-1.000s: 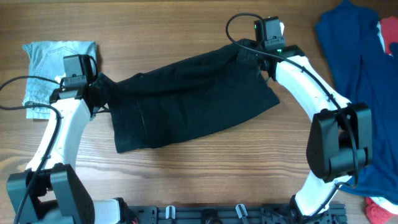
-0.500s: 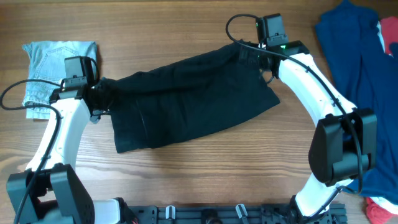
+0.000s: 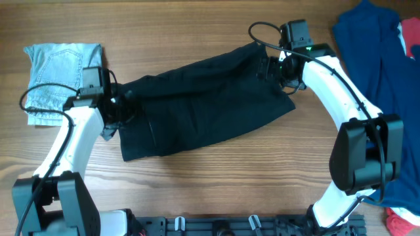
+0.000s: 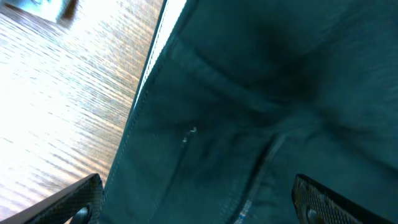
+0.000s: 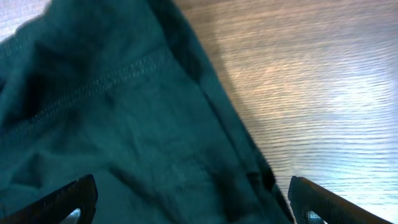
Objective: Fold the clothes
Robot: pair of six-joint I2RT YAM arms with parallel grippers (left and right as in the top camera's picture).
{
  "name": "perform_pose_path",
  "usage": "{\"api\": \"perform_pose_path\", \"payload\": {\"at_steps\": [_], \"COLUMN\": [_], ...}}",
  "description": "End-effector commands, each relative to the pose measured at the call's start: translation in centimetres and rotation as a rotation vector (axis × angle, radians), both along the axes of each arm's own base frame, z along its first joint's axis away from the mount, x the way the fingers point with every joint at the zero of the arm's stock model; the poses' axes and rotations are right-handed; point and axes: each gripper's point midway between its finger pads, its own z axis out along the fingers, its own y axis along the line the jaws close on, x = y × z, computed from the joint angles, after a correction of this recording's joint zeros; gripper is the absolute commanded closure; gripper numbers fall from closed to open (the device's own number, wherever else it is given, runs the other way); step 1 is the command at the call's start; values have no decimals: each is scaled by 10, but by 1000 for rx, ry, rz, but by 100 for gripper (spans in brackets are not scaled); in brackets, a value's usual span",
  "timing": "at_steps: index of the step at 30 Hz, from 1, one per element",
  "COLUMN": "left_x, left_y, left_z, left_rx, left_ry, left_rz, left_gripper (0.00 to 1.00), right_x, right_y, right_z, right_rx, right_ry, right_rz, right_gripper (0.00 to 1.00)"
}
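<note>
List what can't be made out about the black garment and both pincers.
Overhead: the left pincer and right pincer fingertips, hidden beneath their own wrists.
Wrist views: whether the open fingers touch the black garment; the bottom edge cuts the tips off.
Overhead: the garment's left end, under the left arm.
Overhead: blue garment, cut by the right edge.

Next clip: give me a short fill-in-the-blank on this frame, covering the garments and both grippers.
1. The clothes spread between the two arms are ___ in colour.
2. The folded denim piece lies on the side of the ___ arm.
3. The left gripper and the right gripper both hover over the fabric with jaws ___.
4. The royal-blue garment lies at the ___ edge of the table.
Missing words: black; left; open; right.
</note>
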Motion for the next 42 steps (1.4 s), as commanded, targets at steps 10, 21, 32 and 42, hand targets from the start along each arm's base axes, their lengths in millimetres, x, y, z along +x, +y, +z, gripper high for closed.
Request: {"api": "perform_pose_path", "payload": {"at_steps": [10, 21, 32, 42], "left_x": [4, 0, 35, 28], "left_y": [4, -26, -32, -39], "left_z": [-49, -80, -26, 56], "left_rx": [38, -123, -119, -106], "left_ry": [-30, 28, -88, -191], "left_rz": [-36, -137, -231, -276], "left_gripper": [0, 95, 96, 96], "right_x": [-32, -20, -28, 2], "right_y": [1, -12, -45, 52], "right_z": [-57, -55, -56, 93], "right_rx": [6, -68, -163, 204], "right_ry": [92, 43, 73, -329], "right_rz": [46, 22, -145, 257], "right_gripper": [1, 1, 0, 42]}}
